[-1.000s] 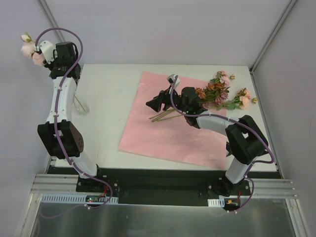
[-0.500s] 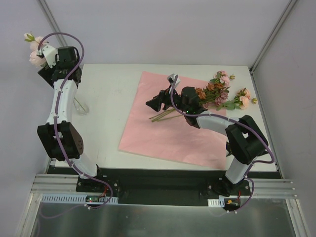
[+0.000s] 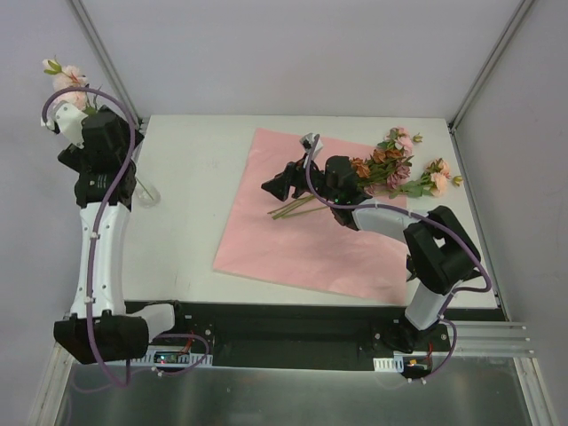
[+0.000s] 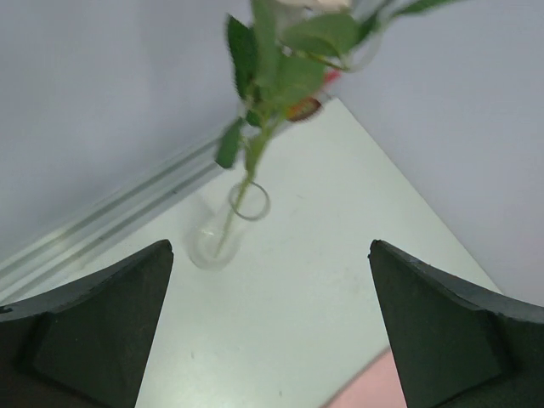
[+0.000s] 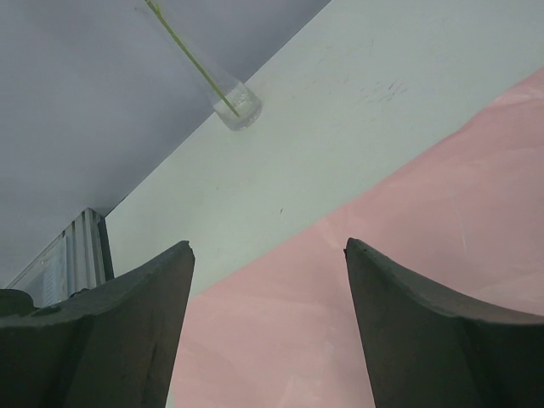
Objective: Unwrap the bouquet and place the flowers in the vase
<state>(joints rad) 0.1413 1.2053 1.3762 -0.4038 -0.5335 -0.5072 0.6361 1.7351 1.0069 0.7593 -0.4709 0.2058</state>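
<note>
Unwrapping is done: the pink paper (image 3: 293, 248) lies open and flat at mid-frame on the table (image 3: 195, 177), with no ribbon in sight. In the vase (image 4: 206, 246) there is one pink rose stem (image 4: 255, 144), standing in the glass at the upper left of the overhead view; the left gripper (image 4: 268, 246) is above it, jaws spread wide and clear of the stem. Left to move is the bunch (image 3: 395, 169), lying on the right part of the paper with heads toward the upper right; the right gripper (image 3: 275, 186) hovers near the stem ends, jaws apart and empty.
</note>
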